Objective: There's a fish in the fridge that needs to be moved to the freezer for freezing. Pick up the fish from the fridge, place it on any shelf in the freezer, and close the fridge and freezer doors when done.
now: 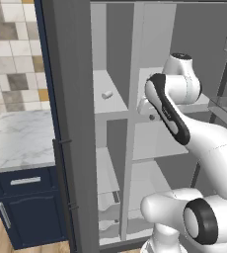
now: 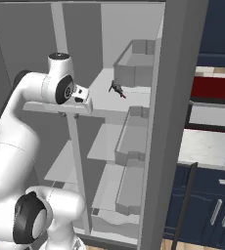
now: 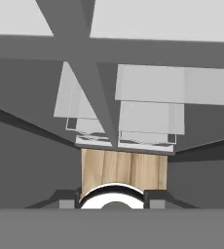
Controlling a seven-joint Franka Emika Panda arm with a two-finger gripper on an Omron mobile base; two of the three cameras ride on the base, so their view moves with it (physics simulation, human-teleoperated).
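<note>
Honestly, the fish (image 2: 117,89) is seen lying on the fridge's upper shelf (image 2: 134,100); the pincer's state can't be told. It should be approached slowly, jaws spread wide beforehand.

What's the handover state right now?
Gripper: pointing down by the divider between the sections, nothing between its fingers; open or shut unclear.
Fish: lies on an upper shelf of the fridge, not yet picked.
Freezer: no fish in it.
Freezer door and fridge door: both open.
Left: grasp fish, set it on a freezer shelf, shut both doors.
</note>
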